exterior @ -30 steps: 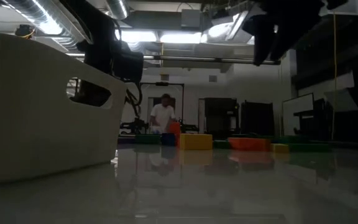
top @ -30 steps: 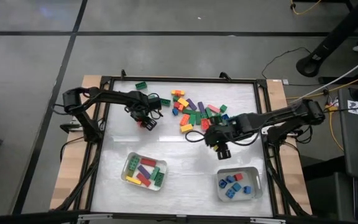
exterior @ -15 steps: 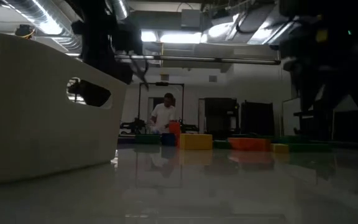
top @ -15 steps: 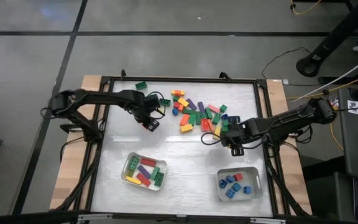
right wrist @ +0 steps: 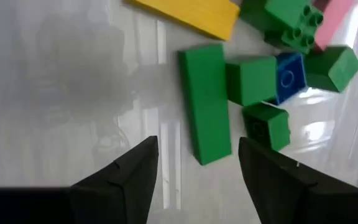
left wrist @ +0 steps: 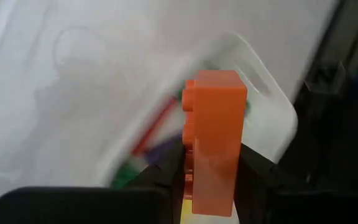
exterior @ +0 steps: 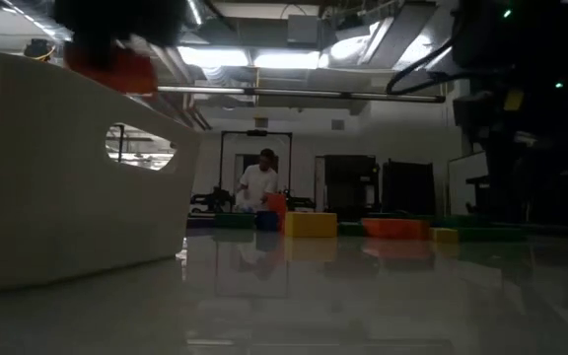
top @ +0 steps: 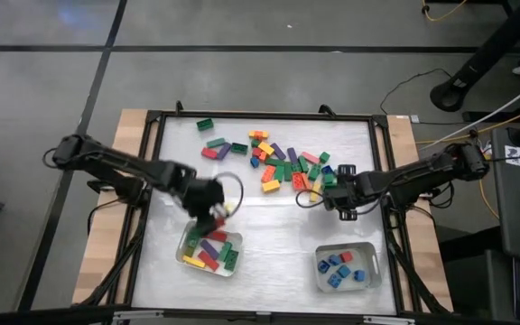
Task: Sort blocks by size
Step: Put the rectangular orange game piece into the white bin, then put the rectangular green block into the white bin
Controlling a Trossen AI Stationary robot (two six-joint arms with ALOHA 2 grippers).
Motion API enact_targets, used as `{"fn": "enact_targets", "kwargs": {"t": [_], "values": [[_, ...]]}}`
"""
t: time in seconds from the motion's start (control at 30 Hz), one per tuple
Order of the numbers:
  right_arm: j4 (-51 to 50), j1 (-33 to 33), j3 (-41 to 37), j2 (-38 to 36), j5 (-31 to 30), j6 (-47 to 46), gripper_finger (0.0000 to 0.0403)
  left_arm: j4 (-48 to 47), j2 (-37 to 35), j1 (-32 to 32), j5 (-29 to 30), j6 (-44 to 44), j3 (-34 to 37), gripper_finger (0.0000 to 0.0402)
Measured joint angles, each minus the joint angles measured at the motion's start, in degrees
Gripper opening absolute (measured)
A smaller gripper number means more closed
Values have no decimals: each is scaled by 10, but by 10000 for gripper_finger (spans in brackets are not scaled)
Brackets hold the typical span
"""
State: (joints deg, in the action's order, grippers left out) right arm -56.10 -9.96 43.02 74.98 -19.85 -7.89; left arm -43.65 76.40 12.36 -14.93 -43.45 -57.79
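Observation:
My left gripper (top: 211, 217) hangs over the far edge of the left tray (top: 186, 238), shut on a long orange block (left wrist: 213, 137). That block also shows high at the left of the low view (exterior: 111, 64). The tray holds several long blocks. My right gripper (top: 339, 204) is open at the right end of the block pile (top: 283, 162). Its fingertips (right wrist: 197, 149) stand on either side of one end of a long green block (right wrist: 205, 106), which lies flat on the table, untouched. The right tray (top: 320, 255) holds small blue blocks and a red one. My left gripper pinches the orange block between its two fingers, on the studded face (left wrist: 190, 168) and the face opposite. The fingers slant down from the table's left. The block lies across them, held at their tips. It is lifted clear above the tray.
More loose blocks lie apart at the far left: a green one (top: 205, 124) and a small cluster (top: 220, 147). A dark frame (top: 152, 162) rims the white table. In the low view a person (exterior: 259, 182) stands in the room far behind the table.
My left gripper has lifted the orange block off the table at the far left and swung it toward the near edge, over the left tray, rolling as it went. My right gripper has sunk and shifted toward the table's right, to the pile's right end.

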Motion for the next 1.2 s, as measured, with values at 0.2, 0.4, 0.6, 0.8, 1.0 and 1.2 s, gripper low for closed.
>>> {"fn": "enact_targets", "kwargs": {"t": [0.2,0.4,0.6,0.8,1.0,1.2], "values": [[11,74,-8,0,53,55,221,69,20,96,59,-26,20,90],[24,133,-8,0,92,98,221,67,41,116,129,-70,31,103],[25,165,-8,0,149,122,221,67,59,116,131,-72,31,134],[26,173,-8,2,149,127,221,68,65,116,131,-72,31,171],[30,173,-8,2,128,129,221,68,65,116,131,-72,31,186],[32,172,-8,5,125,129,221,69,65,116,131,-72,31,185]]}}
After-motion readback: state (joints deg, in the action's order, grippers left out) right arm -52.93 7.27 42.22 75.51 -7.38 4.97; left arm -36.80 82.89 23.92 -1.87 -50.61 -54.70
